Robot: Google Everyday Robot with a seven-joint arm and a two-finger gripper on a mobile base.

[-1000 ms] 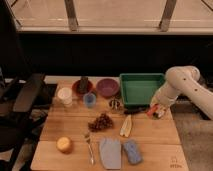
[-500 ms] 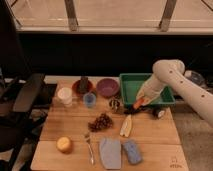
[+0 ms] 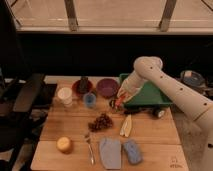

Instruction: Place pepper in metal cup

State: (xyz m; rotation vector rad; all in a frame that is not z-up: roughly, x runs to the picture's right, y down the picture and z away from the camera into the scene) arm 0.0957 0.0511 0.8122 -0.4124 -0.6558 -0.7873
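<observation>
My gripper hangs at the end of the white arm that reaches in from the right, at the left front corner of the green tray. It is shut on the small orange-red pepper. The tiny dark metal cup stands on the table right under and just left of the gripper, partly covered by it. The pepper is held directly above the cup; I cannot tell whether it touches the rim.
Left of the gripper stand a blue cup, a white cup, a red bowl and a purple bowl. In front lie grapes, a pale yellow wedge, an orange, a fork, a grey cloth and a blue sponge.
The arm has swung left from the tray's right front side to its left front corner, carrying the pepper over the metal cup.
</observation>
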